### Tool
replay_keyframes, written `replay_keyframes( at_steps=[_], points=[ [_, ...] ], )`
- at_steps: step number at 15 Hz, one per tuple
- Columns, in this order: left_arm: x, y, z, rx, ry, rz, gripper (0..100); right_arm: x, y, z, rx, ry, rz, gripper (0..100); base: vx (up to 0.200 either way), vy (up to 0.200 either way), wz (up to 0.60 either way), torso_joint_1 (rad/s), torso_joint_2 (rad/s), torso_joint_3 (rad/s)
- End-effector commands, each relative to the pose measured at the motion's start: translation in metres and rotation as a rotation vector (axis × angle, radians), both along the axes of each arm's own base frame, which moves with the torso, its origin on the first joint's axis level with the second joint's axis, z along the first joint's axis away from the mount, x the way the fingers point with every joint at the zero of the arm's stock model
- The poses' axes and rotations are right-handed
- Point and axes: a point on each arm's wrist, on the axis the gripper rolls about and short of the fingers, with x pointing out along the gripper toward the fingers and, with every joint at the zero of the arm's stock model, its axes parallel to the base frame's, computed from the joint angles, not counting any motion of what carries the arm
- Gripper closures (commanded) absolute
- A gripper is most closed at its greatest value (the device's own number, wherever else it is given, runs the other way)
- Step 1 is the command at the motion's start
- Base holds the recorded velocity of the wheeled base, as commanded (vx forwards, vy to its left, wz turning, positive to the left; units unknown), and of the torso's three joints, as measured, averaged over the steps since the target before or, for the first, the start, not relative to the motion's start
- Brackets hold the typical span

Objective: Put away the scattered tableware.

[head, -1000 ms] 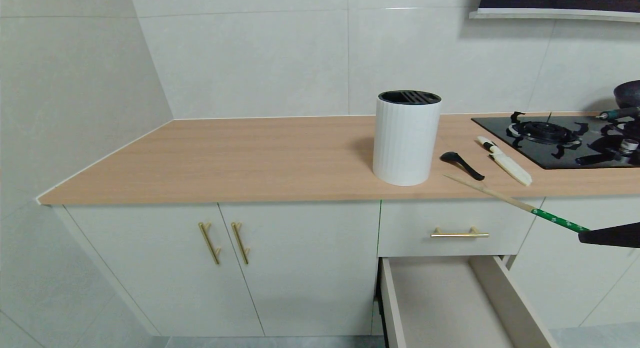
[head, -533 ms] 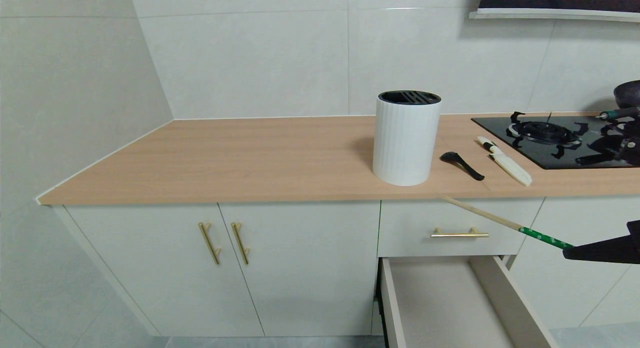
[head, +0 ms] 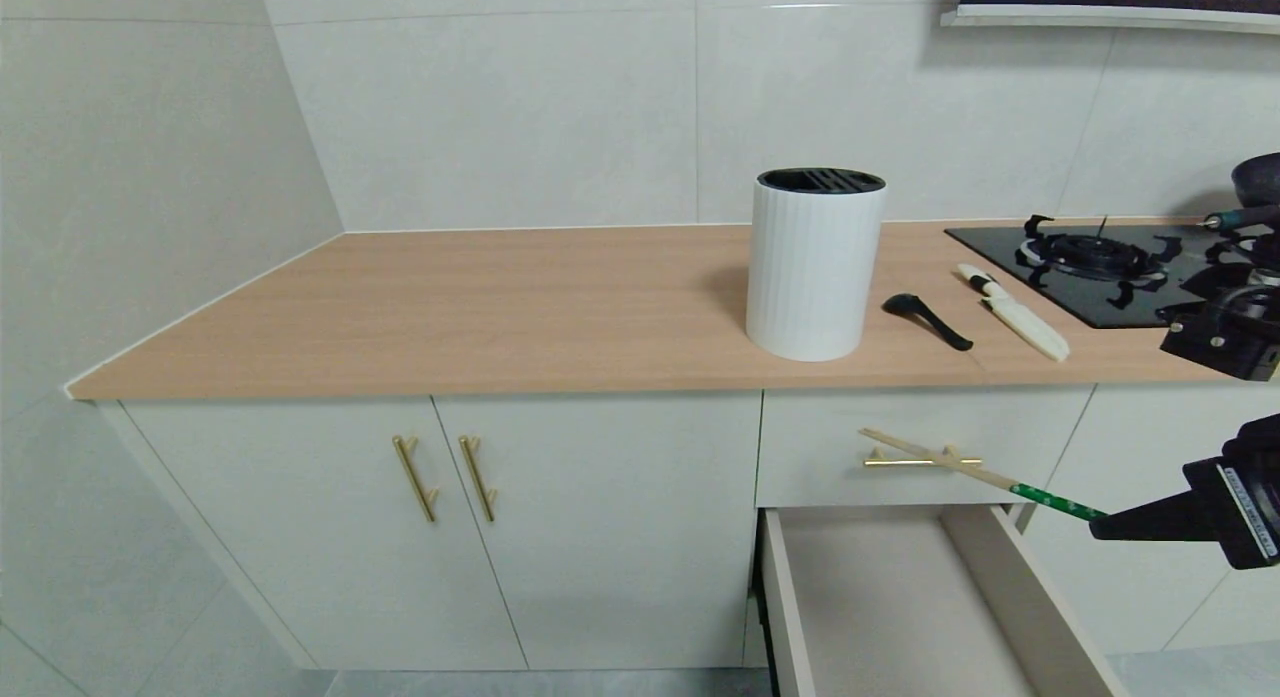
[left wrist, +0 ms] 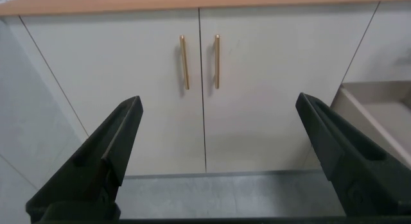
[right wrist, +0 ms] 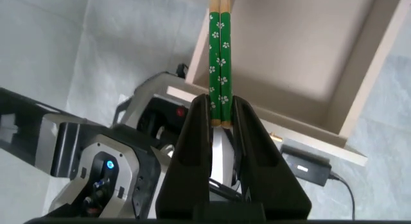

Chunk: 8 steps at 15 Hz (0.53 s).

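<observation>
Above the drawer [head: 880, 597], chopsticks [head: 980, 474] point left, slightly upward.

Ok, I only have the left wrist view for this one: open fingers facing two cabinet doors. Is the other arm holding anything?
Observer: Yes. The right gripper is shut on a pair of chopsticks, gripping their green ends.
Operator: Where do they point?
Observer: In the right wrist view they point over the open drawer. In the head view their tips cross the gold handle of the closed drawer above it.
Operator: And what's not put away yet?
Observer: On the countertop, a black spoon and a white knife lie to the right of the white holder.
</observation>
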Motion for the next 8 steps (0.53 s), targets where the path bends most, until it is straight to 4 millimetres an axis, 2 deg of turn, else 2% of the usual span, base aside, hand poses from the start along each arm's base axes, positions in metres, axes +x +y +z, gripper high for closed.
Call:
replay_keyframes(
  at_steps=[1,8],
  points=[
    [0.0,0.0,0.0,0.0,0.001,0.0,0,0.005,0.001,-0.006,-0.005,0.027,0.001,100,0.0,0.0,0.0,-0.154,0.43,0.251],
    [0.0,0.0,0.0,0.0,0.001,0.0,0,0.018,0.004,-0.017,-0.017,0.073,-0.001,100,0.0,0.0,0.0,-0.163,0.46,0.295]
  ],
)
